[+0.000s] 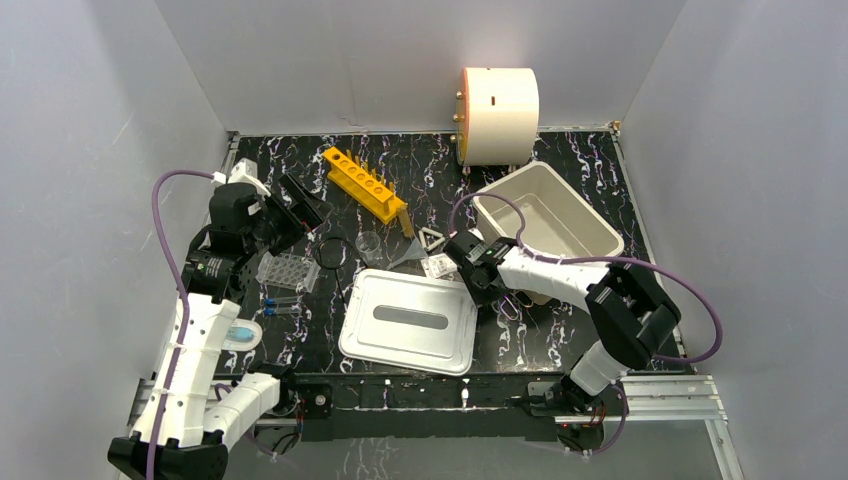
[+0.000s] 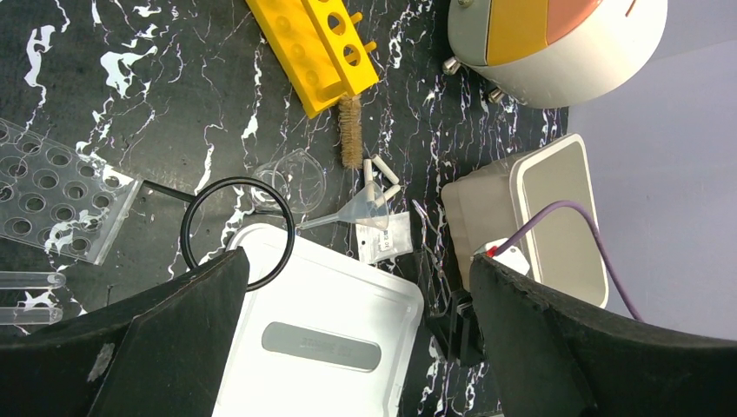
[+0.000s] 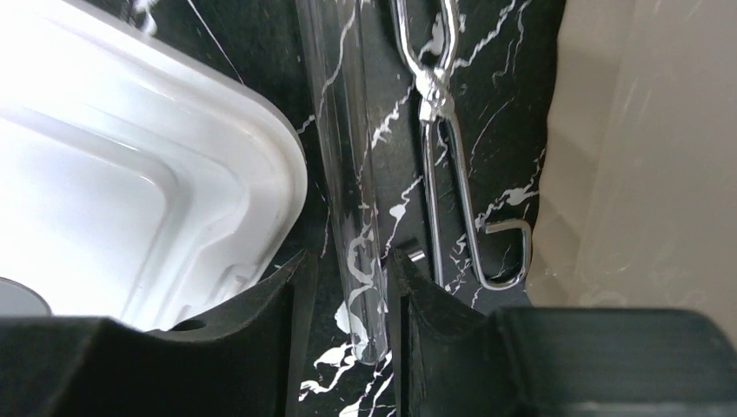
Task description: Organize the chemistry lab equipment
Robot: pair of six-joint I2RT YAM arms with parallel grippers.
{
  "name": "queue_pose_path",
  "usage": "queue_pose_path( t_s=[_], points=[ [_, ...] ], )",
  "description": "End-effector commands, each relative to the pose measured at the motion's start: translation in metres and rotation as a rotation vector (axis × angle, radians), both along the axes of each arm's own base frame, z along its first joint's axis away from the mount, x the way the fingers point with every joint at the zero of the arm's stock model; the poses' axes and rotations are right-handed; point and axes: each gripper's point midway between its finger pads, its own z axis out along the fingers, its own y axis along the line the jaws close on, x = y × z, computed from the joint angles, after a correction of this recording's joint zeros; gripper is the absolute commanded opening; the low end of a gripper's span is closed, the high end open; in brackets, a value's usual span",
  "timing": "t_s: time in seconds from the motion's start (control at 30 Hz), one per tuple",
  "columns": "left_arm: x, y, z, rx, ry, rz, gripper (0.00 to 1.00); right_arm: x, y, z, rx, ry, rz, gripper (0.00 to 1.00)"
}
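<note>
My right gripper [image 3: 352, 295] is low over the table, its jaws straddling a clear glass test tube [image 3: 352, 200] that lies flat. The tube is against the right finger, with a gap at the left one. Wire tongs [image 3: 452, 174] lie just right of the tube. My left gripper [image 2: 361, 339] hangs wide open and empty at the left. Below it I see the clear well plate [image 2: 52, 200], tiny beaker [image 2: 291, 178], funnel [image 2: 365, 208], white triangle [image 1: 431, 238] and yellow tube rack [image 2: 317, 52]. Blue-capped vials [image 1: 282, 304] lie near the well plate.
The flat white lid [image 1: 408, 320] lies front centre, its edge just left of my right fingers. The white tub [image 1: 545, 222] stands right of them. The cream drum [image 1: 497, 102] is at the back. A black ring [image 2: 236, 230] and a brush [image 2: 350, 130] lie near the beaker.
</note>
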Motion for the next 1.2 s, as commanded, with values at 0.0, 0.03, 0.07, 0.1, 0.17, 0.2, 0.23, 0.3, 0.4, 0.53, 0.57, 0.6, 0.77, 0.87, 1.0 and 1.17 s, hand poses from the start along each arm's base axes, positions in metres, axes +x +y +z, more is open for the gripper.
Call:
queue_pose_path(
  t_s=[0.0,0.03,0.07,0.1,0.17,0.2,0.23,0.3,0.4,0.53,0.57,0.6,0.77,0.87,1.0,1.17],
  points=[
    [-0.003,0.0,0.004,0.001,-0.019,-0.001,0.98,-0.001,0.003,-0.001,0.028,-0.016,0.008,0.44],
    [-0.004,0.0,0.004,0.001,-0.02,-0.001,0.98,-0.001,0.002,-0.002,0.023,-0.016,0.006,0.44],
    [-0.004,0.001,0.005,0.001,-0.022,0.0,0.98,-0.001,0.001,-0.004,0.018,-0.015,0.005,0.44],
    [-0.004,0.001,0.005,0.001,-0.021,0.001,0.98,-0.001,0.001,-0.005,0.016,-0.014,0.004,0.45],
    [-0.004,0.0,0.007,0.001,-0.024,-0.001,0.98,0.0,0.001,-0.008,0.011,-0.008,0.002,0.45],
    [-0.004,0.001,0.007,0.0,-0.024,0.0,0.98,0.0,0.002,-0.009,0.011,-0.007,0.002,0.45],
    [-0.004,0.001,0.007,0.0,-0.023,-0.001,0.98,-0.001,0.003,-0.011,0.01,-0.003,0.005,0.45],
    [-0.004,0.001,0.009,0.0,-0.025,0.0,0.98,0.0,0.005,-0.014,0.016,0.001,0.012,0.45],
    [-0.005,0.0,0.009,-0.003,-0.023,-0.003,0.98,0.001,0.008,-0.018,0.022,0.003,0.023,0.45],
    [-0.005,-0.002,0.014,-0.008,-0.027,-0.011,0.98,0.005,0.01,-0.023,0.008,0.0,0.03,0.43],
    [-0.005,-0.002,0.014,-0.01,-0.026,-0.013,0.98,0.006,0.009,-0.024,0.005,-0.001,0.03,0.41],
    [-0.006,-0.003,0.016,-0.015,-0.029,-0.019,0.98,0.007,0.008,-0.024,-0.003,-0.012,0.025,0.39],
    [-0.013,-0.006,0.018,-0.04,-0.039,-0.029,0.98,0.017,0.003,-0.015,-0.002,-0.097,0.011,0.32],
    [-0.016,-0.005,0.016,-0.052,-0.041,-0.023,0.98,0.022,0.004,-0.008,0.008,-0.129,0.016,0.3],
    [-0.019,-0.008,0.016,-0.071,-0.033,-0.031,0.98,0.026,0.009,0.005,0.043,-0.159,0.024,0.29],
    [-0.022,-0.017,0.016,-0.107,-0.017,-0.068,0.98,0.027,0.02,0.034,0.15,-0.212,0.047,0.29]
  ],
)
